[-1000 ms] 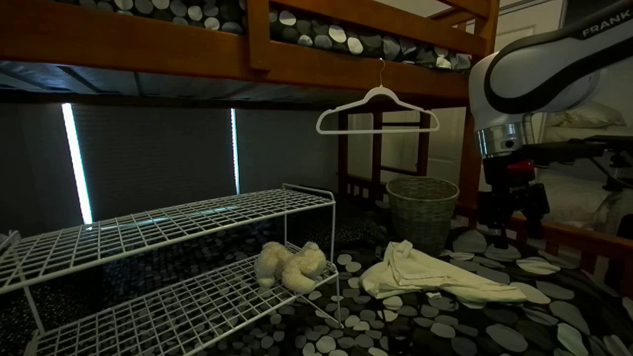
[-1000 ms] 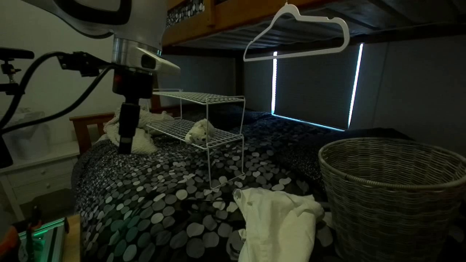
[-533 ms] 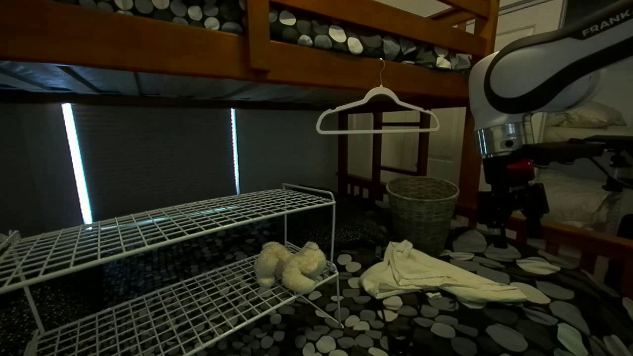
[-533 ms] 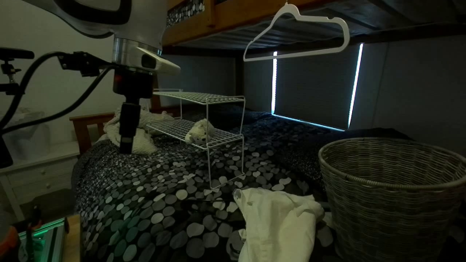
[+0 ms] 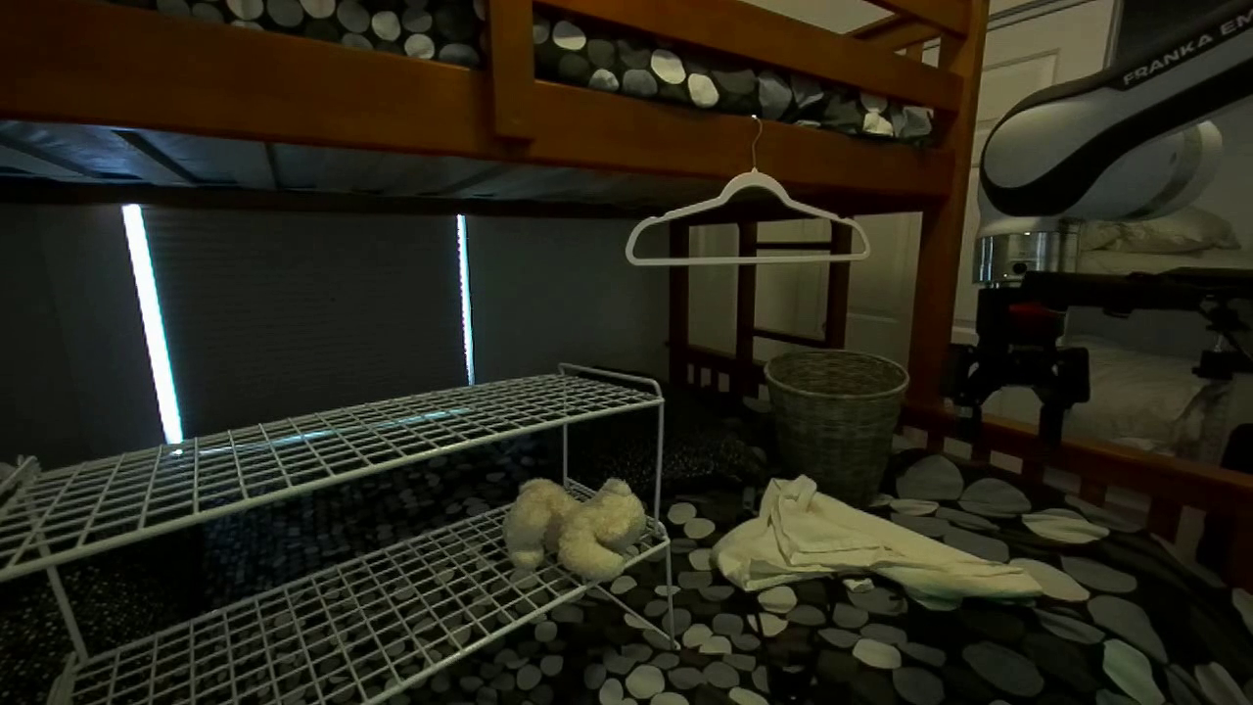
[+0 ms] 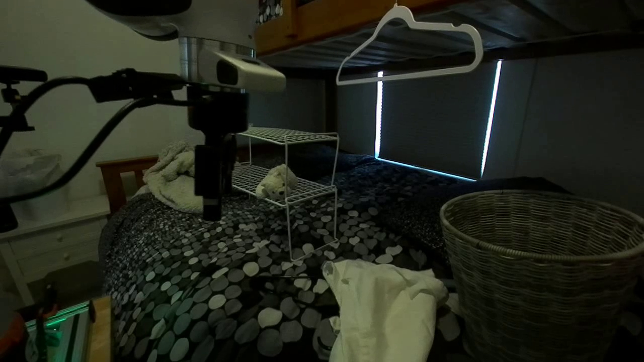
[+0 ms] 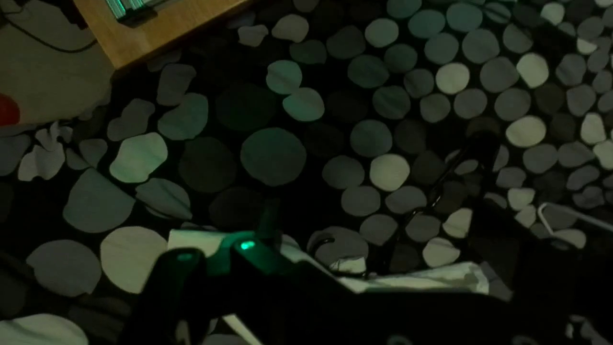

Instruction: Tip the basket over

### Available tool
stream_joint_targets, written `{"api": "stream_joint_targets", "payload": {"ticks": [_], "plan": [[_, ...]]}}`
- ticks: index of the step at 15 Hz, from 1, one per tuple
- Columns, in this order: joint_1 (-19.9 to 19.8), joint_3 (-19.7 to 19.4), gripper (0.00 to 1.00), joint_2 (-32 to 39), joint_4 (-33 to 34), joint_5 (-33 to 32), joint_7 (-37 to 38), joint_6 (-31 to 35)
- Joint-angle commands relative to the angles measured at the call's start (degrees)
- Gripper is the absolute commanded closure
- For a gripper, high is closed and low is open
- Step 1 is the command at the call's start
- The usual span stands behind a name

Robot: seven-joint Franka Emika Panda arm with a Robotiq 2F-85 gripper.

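Jaws wide apart; gripper hangs well clear of the basket.

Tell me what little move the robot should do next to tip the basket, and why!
I'd probably ease the gripper across toward the basket, because the basket stands upright, and the gripper hangs apart from it, open and holding nothing, so it likely can't push yet.

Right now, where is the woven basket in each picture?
In an exterior view: the basket stands right of centre.
In an exterior view: the basket fills the far right.
Wrist view: not in it.
Shared landmark: the white cloth, beside it in both exterior views; low, partly hidden, in the wrist view.
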Motion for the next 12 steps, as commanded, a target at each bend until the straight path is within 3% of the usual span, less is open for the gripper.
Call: {"api": "stream_joint_targets", "payload": {"ticks": [1, 7, 8, 12], "plan": [[-2.99, -1.60, 0.00, 3.65, 1.90, -0.42, 2.59, 8.28], [-9.91, 1.21, 0.00, 10.10, 3.79, -8.60, 13.10, 28.40], [-7.27, -0.53, 0.00, 7.26, 2.67, -5.45, 8.77, 25.17], [-7.47, -0.39, 0.00, 8.14, 3.03, -5.87, 9.20, 25.99]]}}
